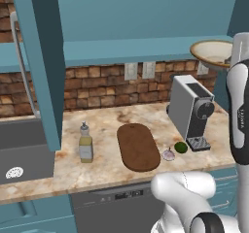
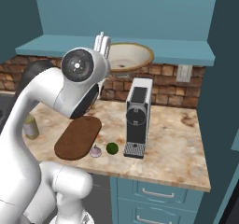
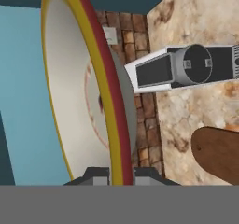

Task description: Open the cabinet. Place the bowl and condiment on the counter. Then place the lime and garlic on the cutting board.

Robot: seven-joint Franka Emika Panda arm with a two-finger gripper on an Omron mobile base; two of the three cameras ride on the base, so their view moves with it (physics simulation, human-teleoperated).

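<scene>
Kitchen: marbled counter (image 1: 112,166), brick backsplash (image 1: 102,89), coffee machine (image 1: 192,111), teal cabinet (image 1: 146,13).

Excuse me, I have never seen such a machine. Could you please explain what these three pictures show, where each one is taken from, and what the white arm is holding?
This is a computer-rendered kitchen with a white robot arm on a driving base. Two pictures come from cameras on the base, behind the arm to its left and right. The third comes from a camera on the hand.

The gripper is shut on the rim of the bowl, holding it up by the open cabinet.

On the counter are the cutting board, the condiment bottle, a coffee machine, and beside the board the garlic and the lime.
</scene>
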